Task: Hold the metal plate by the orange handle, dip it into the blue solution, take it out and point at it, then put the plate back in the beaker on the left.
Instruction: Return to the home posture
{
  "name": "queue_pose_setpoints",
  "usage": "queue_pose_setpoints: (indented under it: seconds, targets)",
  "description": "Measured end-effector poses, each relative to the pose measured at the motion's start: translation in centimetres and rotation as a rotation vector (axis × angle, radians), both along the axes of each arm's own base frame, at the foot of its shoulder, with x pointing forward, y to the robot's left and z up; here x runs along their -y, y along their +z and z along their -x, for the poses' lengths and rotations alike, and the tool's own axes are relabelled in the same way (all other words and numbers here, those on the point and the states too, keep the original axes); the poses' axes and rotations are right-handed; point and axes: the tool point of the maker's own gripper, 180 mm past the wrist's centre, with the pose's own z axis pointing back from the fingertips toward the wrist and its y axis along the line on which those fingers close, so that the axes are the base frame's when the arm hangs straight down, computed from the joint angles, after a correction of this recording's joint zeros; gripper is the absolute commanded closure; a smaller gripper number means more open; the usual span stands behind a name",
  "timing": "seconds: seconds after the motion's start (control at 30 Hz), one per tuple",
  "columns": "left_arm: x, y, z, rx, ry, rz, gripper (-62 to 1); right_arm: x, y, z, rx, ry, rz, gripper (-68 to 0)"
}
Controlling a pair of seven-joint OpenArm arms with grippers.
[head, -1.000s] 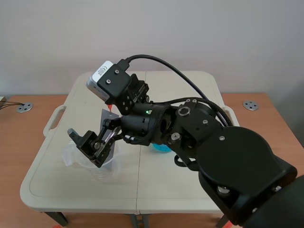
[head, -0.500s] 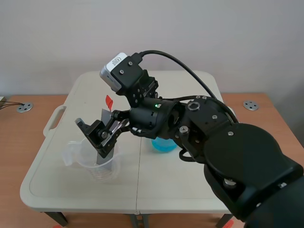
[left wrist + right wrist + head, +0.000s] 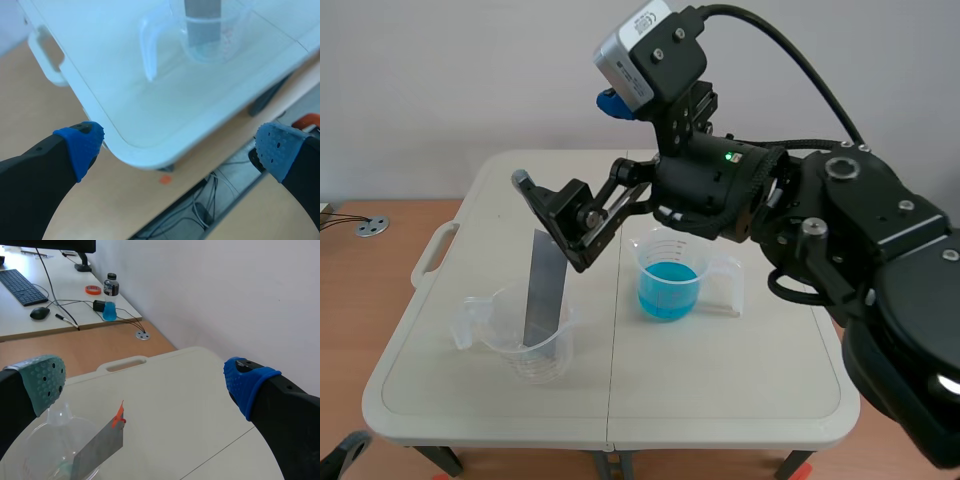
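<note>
Plate (image 3: 542,290) leans in the left beaker (image 3: 548,362), orange handle (image 3: 119,416) seemingly free, because the right claw (image 3: 550,222) above gapes empty; the left claw (image 3: 177,147), low beside the bench (image 3: 115,95), gapes too.

Grey metal plate (image 3: 542,290), a flat narrow strip, standing on end in a clear plastic beaker (image 3: 548,358) with a pouring lip, leaning slightly against the rim, free of any grip. Small orange handle (image 3: 119,416) at the upper end. Just beside, to the right in the scene view, a second beaker (image 3: 670,250), upright, holding blue solution (image 3: 667,290) to about half its height.
</note>
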Motion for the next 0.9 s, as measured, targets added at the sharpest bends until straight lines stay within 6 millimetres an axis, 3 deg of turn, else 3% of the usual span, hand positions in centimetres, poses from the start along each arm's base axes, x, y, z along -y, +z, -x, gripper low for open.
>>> queue_pose_setpoints:
  seconds: [0.2,0.5,0.9]
  targets:
    - [1.1,2.6,-2.8,0.106,-0.026,0.015,-62.3,2.7,-1.0,1.6,-0.041,-0.037,0.028,-66.4]
    - [2.6,5.7,-6.0,0.206,-0.072,0.016,-62.3,7.4,-3.1,2.5,-0.105,-0.122,0.077,-66.4]
    - [4.5,9.6,-9.2,0.332,-0.117,0.099,-62.3,11.2,-3.8,4.0,-0.170,-0.148,0.085,-66.4]
